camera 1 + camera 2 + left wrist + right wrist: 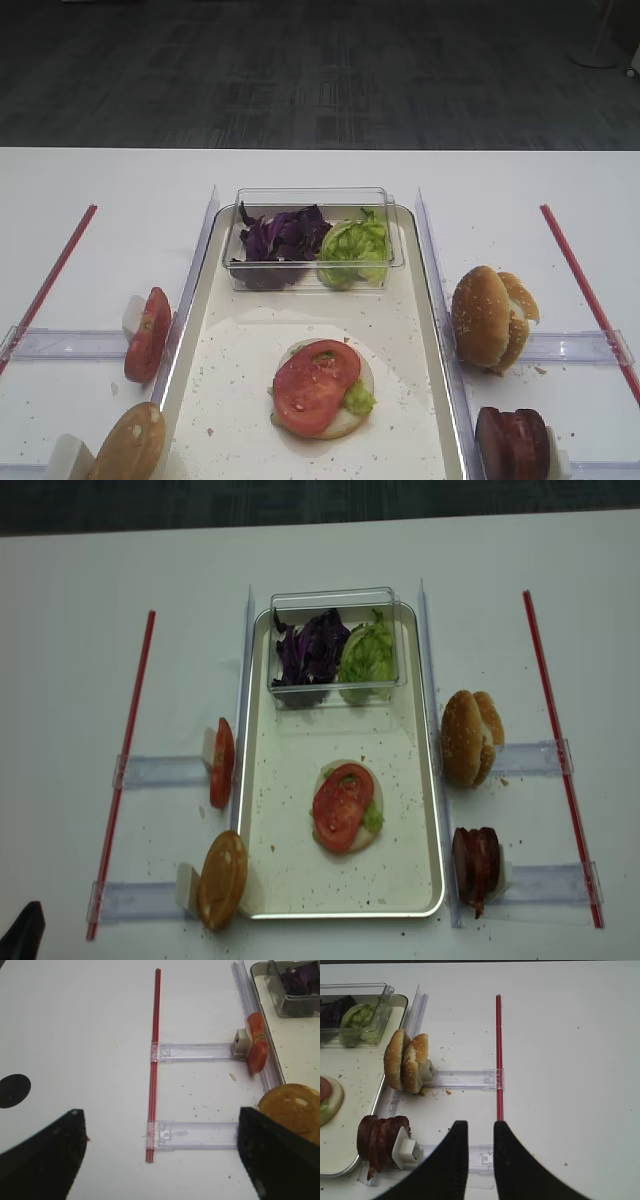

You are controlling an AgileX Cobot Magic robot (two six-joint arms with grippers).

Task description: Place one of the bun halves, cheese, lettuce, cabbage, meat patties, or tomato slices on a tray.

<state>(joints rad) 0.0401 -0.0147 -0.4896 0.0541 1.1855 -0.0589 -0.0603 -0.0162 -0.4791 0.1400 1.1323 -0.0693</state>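
On the silvery tray [250, 350] lies a bun half [340, 425] topped with lettuce [360, 398] and a tomato slice [315, 385]. Purple cabbage [280, 238] and more lettuce [352, 248] fill a clear tub at the tray's far end. Right of the tray stand two bun halves [406, 1061] and meat patties [380, 1140]. To its left stand a tomato slice [257, 1050] and a bun half [292, 1107]. Cheese is out of view. My right gripper [480, 1124] is partly open and empty over the table right of the patties. My left gripper [160, 1110] is open wide, holding nothing.
Red strips [125, 770] [560, 750] run down both sides of the table, joined to clear plastic rails [200, 1051] that hold the upright food. Clear guides [430, 270] flank the tray. Crumbs dot the tray and table.
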